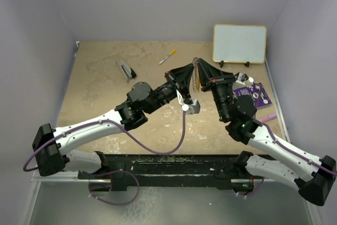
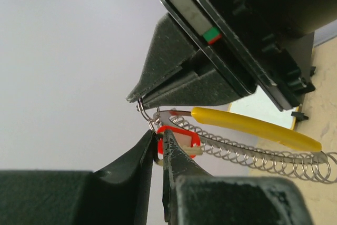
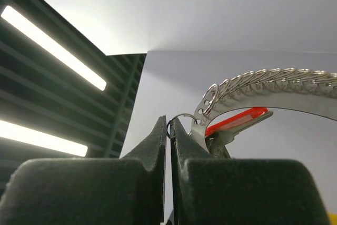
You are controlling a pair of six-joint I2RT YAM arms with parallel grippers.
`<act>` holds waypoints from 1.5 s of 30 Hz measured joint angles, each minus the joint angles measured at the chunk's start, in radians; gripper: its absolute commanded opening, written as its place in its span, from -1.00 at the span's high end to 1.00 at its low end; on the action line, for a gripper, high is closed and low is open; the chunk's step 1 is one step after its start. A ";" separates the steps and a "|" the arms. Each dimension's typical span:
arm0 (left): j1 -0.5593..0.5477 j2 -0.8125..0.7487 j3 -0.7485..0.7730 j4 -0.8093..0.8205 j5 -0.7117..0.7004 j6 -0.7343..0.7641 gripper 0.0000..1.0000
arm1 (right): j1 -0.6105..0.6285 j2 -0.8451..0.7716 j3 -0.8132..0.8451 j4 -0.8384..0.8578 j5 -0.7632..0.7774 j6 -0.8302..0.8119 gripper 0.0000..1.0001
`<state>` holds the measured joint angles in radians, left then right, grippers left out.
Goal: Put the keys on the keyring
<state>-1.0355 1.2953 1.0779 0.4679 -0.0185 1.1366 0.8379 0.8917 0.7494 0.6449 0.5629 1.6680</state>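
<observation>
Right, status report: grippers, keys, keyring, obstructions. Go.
Left gripper shut on keys, at the red tag. Right gripper shut on small loop at keyring end. Both held above table. Marker far off, not obstructing.

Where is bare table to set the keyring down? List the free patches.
Free: table left side, between the stapler-like tool and the left wall; back strip between the marker and the whiteboard. Crowded: right side by the purple board, and mid-table beneath the raised keyring.
</observation>
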 measured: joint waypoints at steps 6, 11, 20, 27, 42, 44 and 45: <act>0.000 -0.005 -0.065 0.092 0.009 0.028 0.74 | 0.001 0.000 -0.001 0.065 0.024 0.007 1.00; 0.001 -0.005 -0.070 0.113 0.008 0.031 0.73 | 0.001 0.000 0.000 0.106 0.027 0.011 1.00; 0.001 -0.013 -0.070 0.194 -0.005 -0.043 0.64 | 0.001 -0.003 -0.001 0.126 0.031 0.010 1.00; 0.000 -0.035 -0.051 0.203 0.021 -0.110 0.57 | 0.001 0.010 -0.001 0.148 0.025 0.004 1.00; 0.000 0.031 0.014 0.200 0.013 -0.142 0.48 | 0.001 0.045 -0.001 0.163 -0.003 0.000 1.00; 0.000 0.031 0.016 0.199 0.010 -0.154 0.48 | 0.001 0.045 -0.001 0.164 -0.005 0.000 1.00; 0.000 0.031 0.016 0.199 0.009 -0.159 0.48 | 0.001 0.045 -0.001 0.164 -0.005 0.000 1.00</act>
<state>-1.0355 1.3262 1.0943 0.6670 -0.0093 0.9779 0.8387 0.9371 0.7486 0.8093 0.5579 1.6676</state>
